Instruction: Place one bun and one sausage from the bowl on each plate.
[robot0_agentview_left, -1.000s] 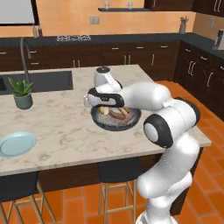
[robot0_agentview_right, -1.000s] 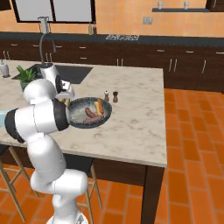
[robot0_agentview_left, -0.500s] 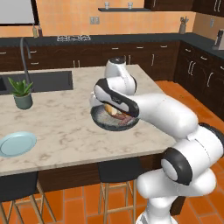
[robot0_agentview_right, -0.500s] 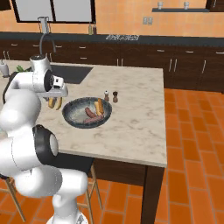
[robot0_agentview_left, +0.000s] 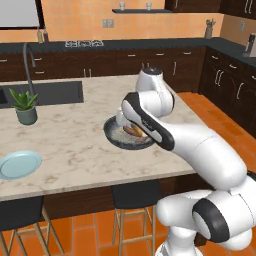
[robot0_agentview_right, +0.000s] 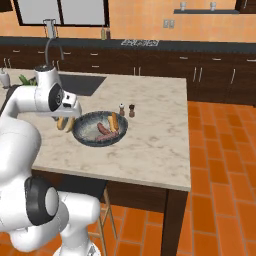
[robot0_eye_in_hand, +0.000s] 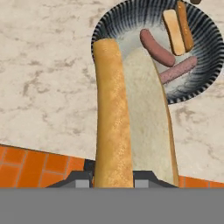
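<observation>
The jaws are clamping a long bun (robot0_eye_in_hand: 131, 118), holding it just beside the rim of the bowl (robot0_agentview_right: 100, 129). The bowl is sitting on the marble surface (robot0_agentview_right: 155, 135), carrying two sausages (robot0_eye_in_hand: 157, 48) and another bun (robot0_eye_in_hand: 174, 31).

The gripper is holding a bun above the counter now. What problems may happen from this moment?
1. The bun is long and the gripper holds it at one end, so it may swing or slip out during transport.
2. The light blue plate lies far along the counter, near the potted plant; a wide swing could brush the plant.
3. The bun hangs close to the bowl rim and might bump it.
</observation>
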